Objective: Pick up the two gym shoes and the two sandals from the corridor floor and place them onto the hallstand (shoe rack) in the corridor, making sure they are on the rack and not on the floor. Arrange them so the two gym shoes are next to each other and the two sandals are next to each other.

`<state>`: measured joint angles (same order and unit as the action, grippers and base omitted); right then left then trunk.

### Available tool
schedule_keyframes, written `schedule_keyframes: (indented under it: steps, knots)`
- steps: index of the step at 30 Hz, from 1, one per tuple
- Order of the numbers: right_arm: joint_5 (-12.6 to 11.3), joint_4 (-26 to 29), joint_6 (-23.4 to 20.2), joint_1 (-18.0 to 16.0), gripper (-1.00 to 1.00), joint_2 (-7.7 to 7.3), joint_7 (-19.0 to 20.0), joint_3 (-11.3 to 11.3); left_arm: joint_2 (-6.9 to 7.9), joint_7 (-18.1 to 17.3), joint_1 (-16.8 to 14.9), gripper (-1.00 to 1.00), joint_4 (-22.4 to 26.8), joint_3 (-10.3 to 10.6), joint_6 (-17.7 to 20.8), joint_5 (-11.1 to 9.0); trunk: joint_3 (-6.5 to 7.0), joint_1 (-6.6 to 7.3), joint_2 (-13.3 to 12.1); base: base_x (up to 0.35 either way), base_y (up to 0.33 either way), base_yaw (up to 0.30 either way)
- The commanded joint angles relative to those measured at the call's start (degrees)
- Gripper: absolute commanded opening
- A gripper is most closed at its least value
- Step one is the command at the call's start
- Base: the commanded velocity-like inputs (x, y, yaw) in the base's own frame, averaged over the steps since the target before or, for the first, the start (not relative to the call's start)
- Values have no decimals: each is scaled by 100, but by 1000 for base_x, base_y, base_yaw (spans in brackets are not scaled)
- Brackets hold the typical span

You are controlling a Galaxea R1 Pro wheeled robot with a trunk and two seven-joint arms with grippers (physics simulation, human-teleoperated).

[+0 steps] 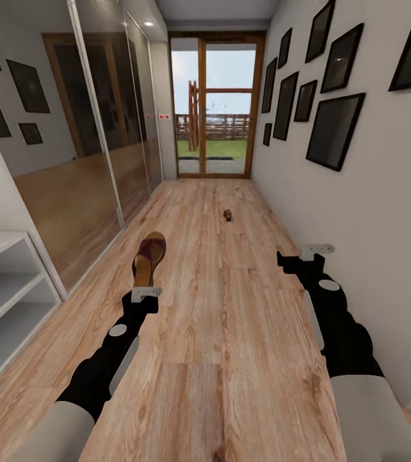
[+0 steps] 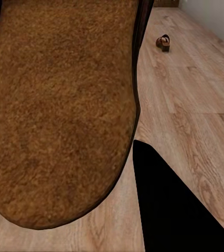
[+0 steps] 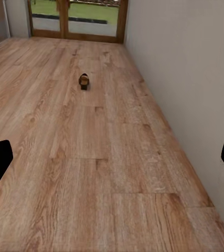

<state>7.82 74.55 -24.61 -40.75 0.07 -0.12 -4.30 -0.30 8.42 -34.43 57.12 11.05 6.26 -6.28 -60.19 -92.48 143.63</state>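
Note:
My left gripper [image 1: 145, 290] is shut on the heel end of one dark brown sandal [image 1: 149, 255], which it holds above the corridor floor [image 1: 231, 333]. The sandal's fuzzy brown sole [image 2: 59, 105] looms close in the left wrist view, beside a black finger [image 2: 174, 210]. The other sandal [image 1: 227, 215] [image 2: 163, 42] [image 3: 84, 81] lies on the floor farther down the corridor, near the middle. My right gripper [image 1: 303, 255] [image 3: 112, 163] hangs open over bare planks with nothing in it. The gym shoes are out of view. I cannot tell whether the pale shelf unit [image 1: 3, 289] at the left edge is the hallstand.
Mirrored wardrobe doors [image 1: 103, 128] line the left wall. Dark picture frames [image 1: 334, 128] hang on the white right wall, close to my right arm. A glazed wooden door [image 1: 215, 106] closes the corridor's far end.

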Motion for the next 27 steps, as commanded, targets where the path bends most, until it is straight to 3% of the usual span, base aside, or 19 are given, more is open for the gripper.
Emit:
schedule_keyframes:
  steps: [1,8,27]
  knots:
    - [53,7,-35,-3,100,1,4,0,4,37,-2,-100,9,19,33,-40,4,1,2,0,0,0]
    - [53,7,-35,-3,100,1,4,0,4,37,-2,-100,9,20,33,-40,70,1,2,157,0,0]
    - [53,9,-35,-2,100,1,4,5,4,37,-2,-100,6,20,33,-49,250,1,2,338,0,0]
